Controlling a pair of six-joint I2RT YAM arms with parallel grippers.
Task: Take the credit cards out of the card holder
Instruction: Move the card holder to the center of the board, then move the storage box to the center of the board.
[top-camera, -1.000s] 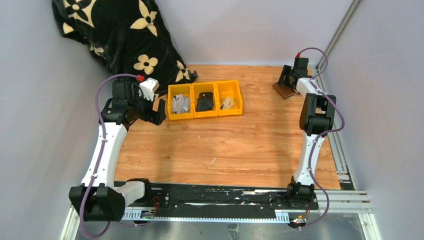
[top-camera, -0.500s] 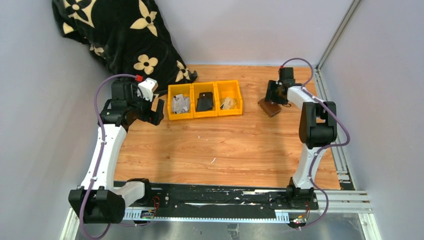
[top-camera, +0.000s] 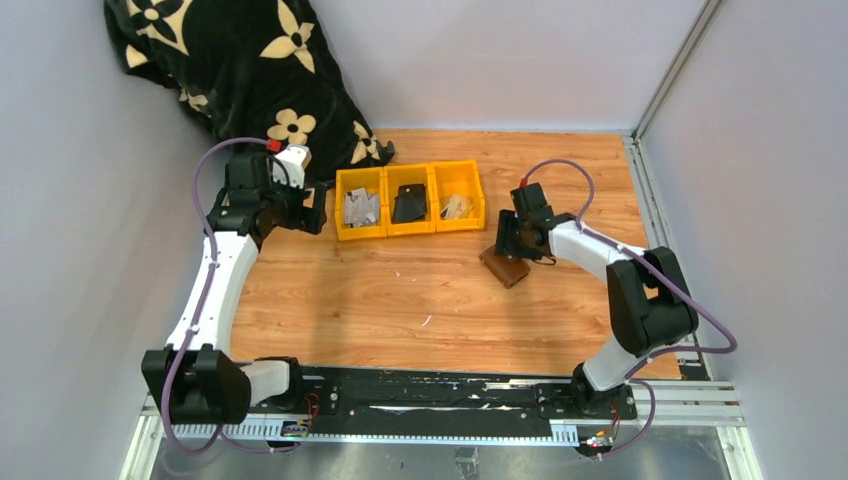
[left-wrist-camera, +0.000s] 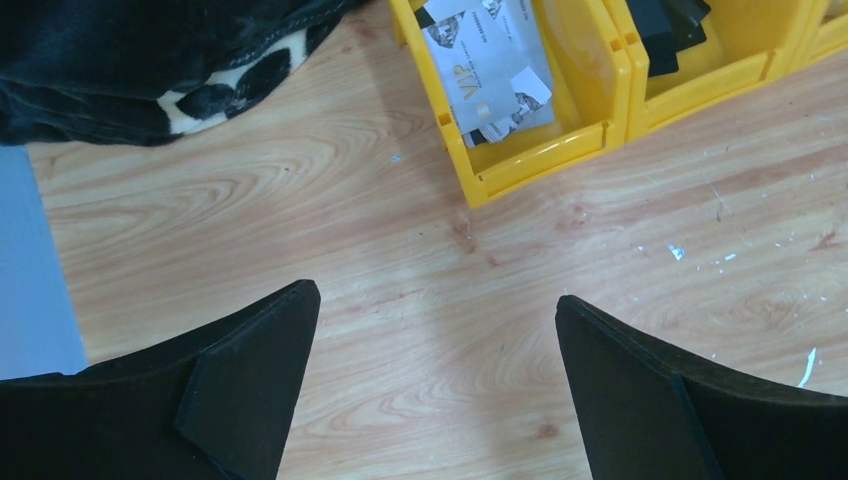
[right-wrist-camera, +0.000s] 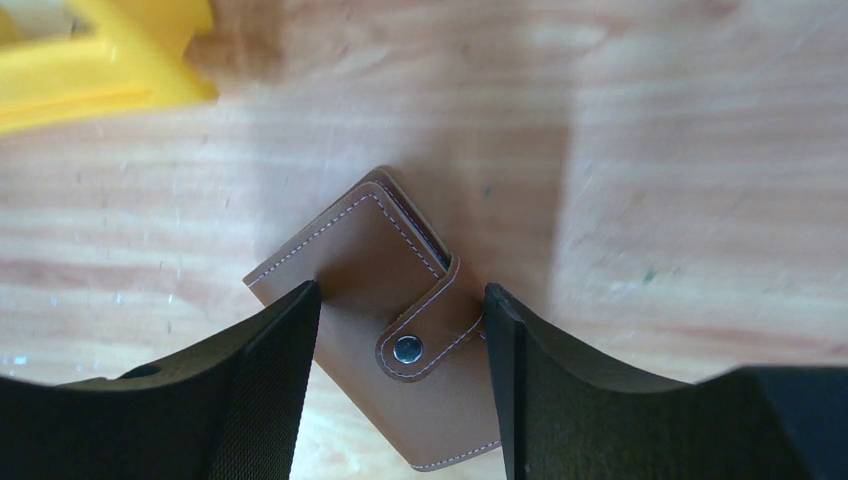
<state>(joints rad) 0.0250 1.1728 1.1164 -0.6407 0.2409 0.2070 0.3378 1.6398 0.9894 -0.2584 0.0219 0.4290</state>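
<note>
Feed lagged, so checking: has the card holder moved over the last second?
Yes. Carried in the right tool, the card holder went from the far right corner toward the near left; it is now just near-right of the yellow bins.

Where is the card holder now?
The card holder is right of centre in the top view, near the yellow bins' right end, between the fingers of the right gripper.

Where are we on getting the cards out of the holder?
Done: nothing yet; the card holder is snapped shut, no card drawn from it. In hand: the right end effector grips it by its sides, near the yellow bins. To do: undo the snap strap, open it, pull out the cards. The left end effector hovers open and empty.
</note>
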